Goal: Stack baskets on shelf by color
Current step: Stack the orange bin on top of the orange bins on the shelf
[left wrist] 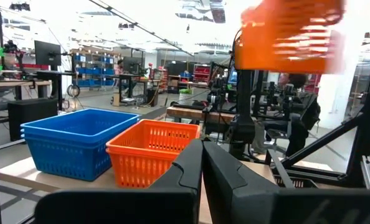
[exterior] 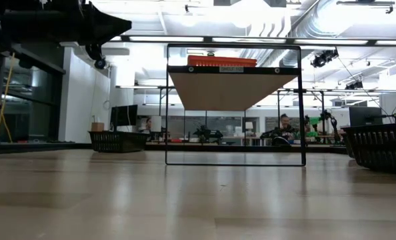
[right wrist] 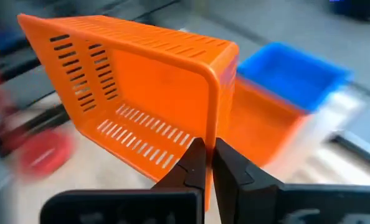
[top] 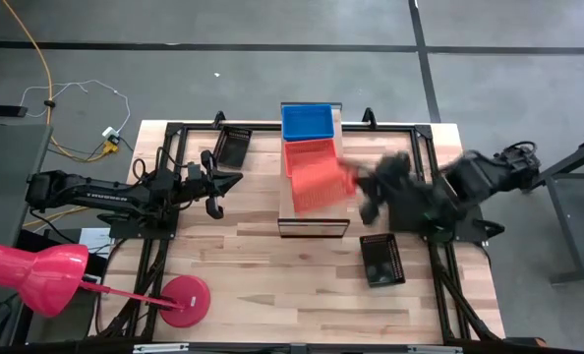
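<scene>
Shelf [top: 315,218]: front end bare board, open from the table's front edge. Back end is taken by the blue basket [top: 308,122], an orange basket [top: 308,155] touching it. The right gripper [top: 363,182] swings a second orange basket [top: 323,185] over the middle, blocking the right-side approach.

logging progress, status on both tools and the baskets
Right tool shut on orange basket's rim, carrying it above the shelf. Left tool shut, empty, waiting left of shelf. Blue basket and second orange basket already on shelf. Nothing in the way.
</scene>
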